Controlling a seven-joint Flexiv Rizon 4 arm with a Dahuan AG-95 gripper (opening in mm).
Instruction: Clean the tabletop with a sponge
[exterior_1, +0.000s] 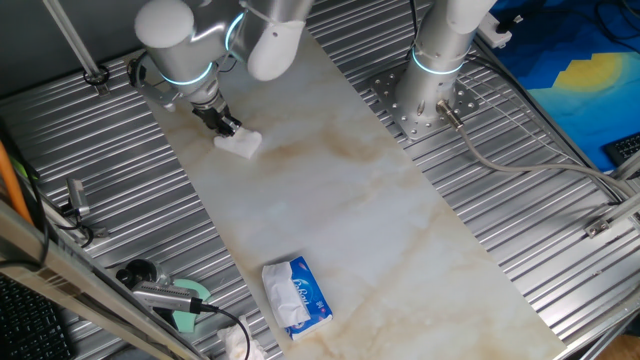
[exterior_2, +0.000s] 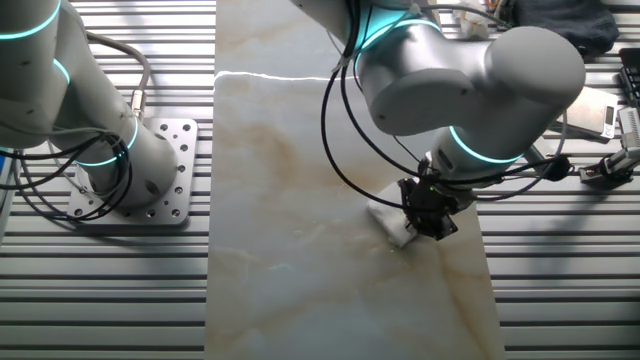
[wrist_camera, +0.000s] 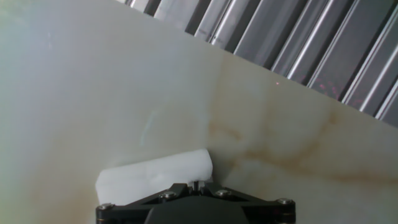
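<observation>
tabletop (exterior_1: 380, 200), a long white marble-look slab with tan veins, lies between ribbed grey metal surfaces (exterior_1: 520, 240). the arm (exterior_2: 470, 70) bends over its far end. a blue-and-white tissue pack (exterior_1: 297, 295) rests at the near end. gripper (exterior_1: 228, 127) is closed on the sponge (exterior_1: 240, 144), pressing it onto the slab near the edge.

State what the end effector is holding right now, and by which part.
The end effector holds the small white soft rectangular sponge, gripped along its upper edge, with the rest of the block pressed on the white marble-look tabletop.
</observation>
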